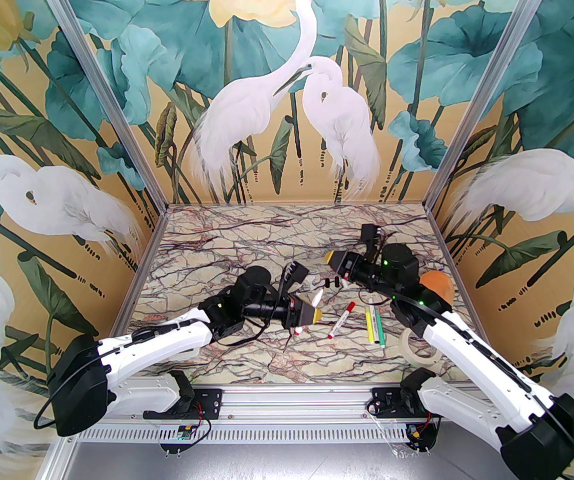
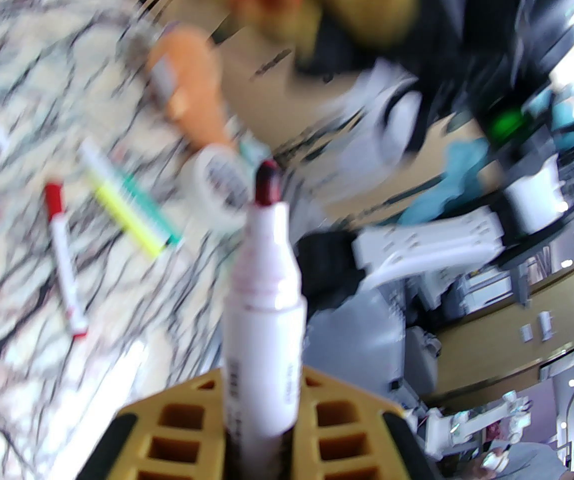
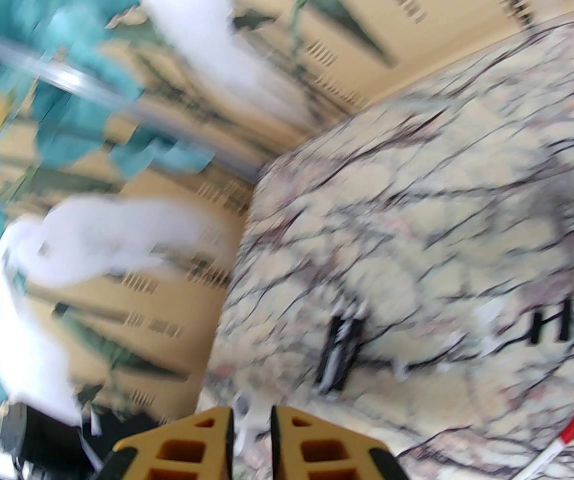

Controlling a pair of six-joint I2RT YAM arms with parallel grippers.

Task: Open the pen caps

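My left gripper (image 1: 314,313) (image 2: 261,383) is shut on a white marker (image 2: 264,288). The marker's dark red tip (image 2: 268,183) is bare and points away from the fingers. My right gripper (image 1: 331,258) (image 3: 250,413) hovers over the table's middle with its yellow fingers nearly touching. Something small and whitish blurs in the slit between them, and I cannot tell what it is. Two black pen caps (image 1: 332,282) (image 3: 549,327) lie loose between the grippers. A white marker (image 1: 341,322) (image 2: 64,258) with a red cap (image 1: 349,308) (image 2: 54,199) on it lies to the right.
A yellow marker (image 1: 370,323) and a green one (image 1: 379,327) lie side by side right of the red-capped marker. A cream tape roll (image 1: 417,350) (image 2: 219,185) sits near the right arm, with an orange object (image 1: 437,285) behind it. Both wrist views are motion-blurred.
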